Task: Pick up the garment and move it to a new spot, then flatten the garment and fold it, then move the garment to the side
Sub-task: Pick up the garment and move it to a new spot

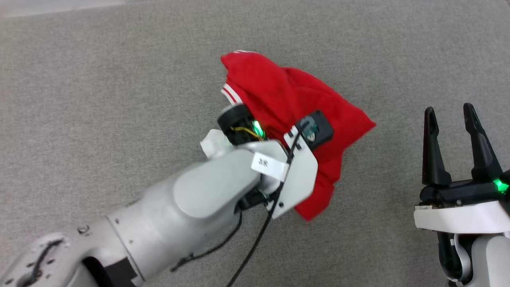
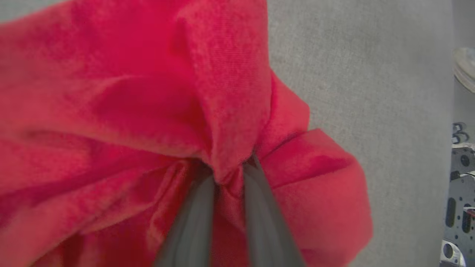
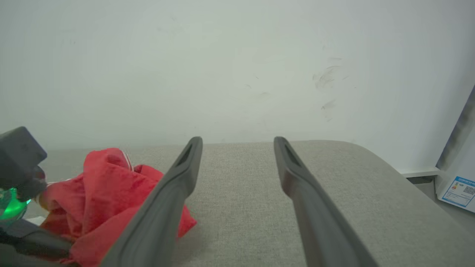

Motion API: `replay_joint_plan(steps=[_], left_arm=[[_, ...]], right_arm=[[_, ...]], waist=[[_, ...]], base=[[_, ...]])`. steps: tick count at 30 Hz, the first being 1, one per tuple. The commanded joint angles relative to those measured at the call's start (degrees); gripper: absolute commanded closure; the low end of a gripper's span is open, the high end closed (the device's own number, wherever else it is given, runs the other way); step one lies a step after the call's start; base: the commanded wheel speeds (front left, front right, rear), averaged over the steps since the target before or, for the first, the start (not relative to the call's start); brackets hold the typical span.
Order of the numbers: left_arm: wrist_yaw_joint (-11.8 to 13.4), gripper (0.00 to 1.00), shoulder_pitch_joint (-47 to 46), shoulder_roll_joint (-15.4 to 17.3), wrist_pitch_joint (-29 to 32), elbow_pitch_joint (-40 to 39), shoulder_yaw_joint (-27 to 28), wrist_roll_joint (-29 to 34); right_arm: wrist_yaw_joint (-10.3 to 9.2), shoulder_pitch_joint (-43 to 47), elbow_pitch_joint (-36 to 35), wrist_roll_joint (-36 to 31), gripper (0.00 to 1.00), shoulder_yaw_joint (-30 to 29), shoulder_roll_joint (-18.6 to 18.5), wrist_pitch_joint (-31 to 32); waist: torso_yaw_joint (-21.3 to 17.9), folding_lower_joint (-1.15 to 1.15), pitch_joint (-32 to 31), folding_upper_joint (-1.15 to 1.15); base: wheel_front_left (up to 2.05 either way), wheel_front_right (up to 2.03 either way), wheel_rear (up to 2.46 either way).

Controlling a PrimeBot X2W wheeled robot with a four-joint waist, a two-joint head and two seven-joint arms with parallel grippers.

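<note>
The garment is a red shirt bunched into a heap on the grey surface, with a bit of red-white stripe trim at its left edge. My left gripper is shut on a fold of the garment; red cloth is pinched between its two dark fingers. In the head view the left wrist covers the heap's near side and the fingertips are hidden. My right gripper stands open at the right, well clear of the cloth. From the right wrist, the garment lies left of the open right gripper.
A grey fabric-covered surface stretches under everything. A pale wall rises behind its far edge. The surface's right corner is rounded, with a labelled white object beyond it.
</note>
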Motion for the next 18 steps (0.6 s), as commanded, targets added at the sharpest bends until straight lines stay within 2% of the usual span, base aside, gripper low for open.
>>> replay_joint_plan(steps=[1,6,7,8,14,18], left_arm=[[0.1,1.00,1.2,-0.8,-0.4,0.9,-0.5,0.0],[0.0,1.00,3.7,-3.3,-1.0,3.4,-0.9,1.3],[0.0,0.89,3.7,-3.5,-1.7,3.7,-0.9,1.6],[0.0,0.00,3.4,-3.7,-3.0,4.1,-0.9,1.9],[0.5,0.00,2.1,-5.3,-14.8,6.8,0.3,4.0],[4.3,0.00,3.9,-5.4,-23.9,6.9,1.6,6.6]], right_arm=[[-0.04,-0.9,-0.3,0.3,0.00,0.0,0.1,-0.1],[-0.04,-0.9,-0.2,0.2,0.00,-0.3,0.1,-0.1],[-0.04,-0.7,-0.1,-0.1,0.00,-0.4,0.1,-0.1],[-0.04,-0.5,0.1,-0.2,0.00,-0.5,0.1,-0.1],[-0.04,1.2,0.8,-1.2,0.00,-0.6,0.1,-0.1],[-0.04,2.6,1.1,-1.7,0.00,-0.8,0.1,-0.1]], waist=[[-0.3,0.00,0.5,0.00],[0.0,0.00,0.8,0.00],[0.3,0.00,0.6,0.00],[0.5,0.00,0.3,0.00],[2.7,0.00,-3.1,0.00],[4.2,0.00,-6.1,0.00]], base=[[0.00,0.00,0.00],[0.00,0.00,0.00],[0.00,0.00,0.00],[0.00,0.00,0.00],[0.00,0.00,0.00],[0.00,0.00,0.00]])
